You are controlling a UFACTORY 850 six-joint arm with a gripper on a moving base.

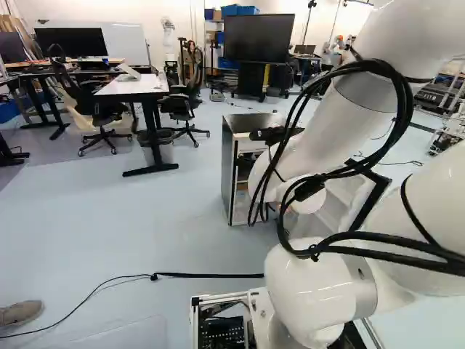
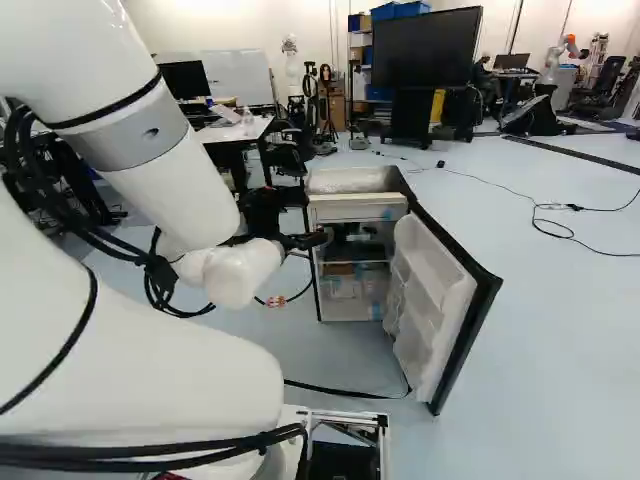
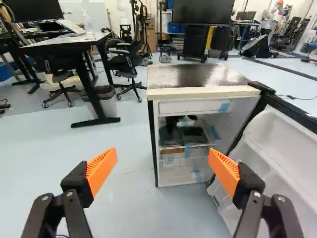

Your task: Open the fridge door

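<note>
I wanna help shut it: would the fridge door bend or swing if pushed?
The fridge door would probably swing, since a hinge joins it to the fridge. It looks thick, so it likely stays stiff.

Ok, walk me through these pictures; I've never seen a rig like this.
The big white machine is a robot arm on a moving base. Two pictures look ahead past it from behind, one from its left, one from its right. The third is taken from its wrist, looking along the gripper: its two fingers stand apart and hold nothing. Ahead of them a small fridge stands on the floor, its door swung wide open, so you see the shelves inside. A desk stands farther off.
</note>
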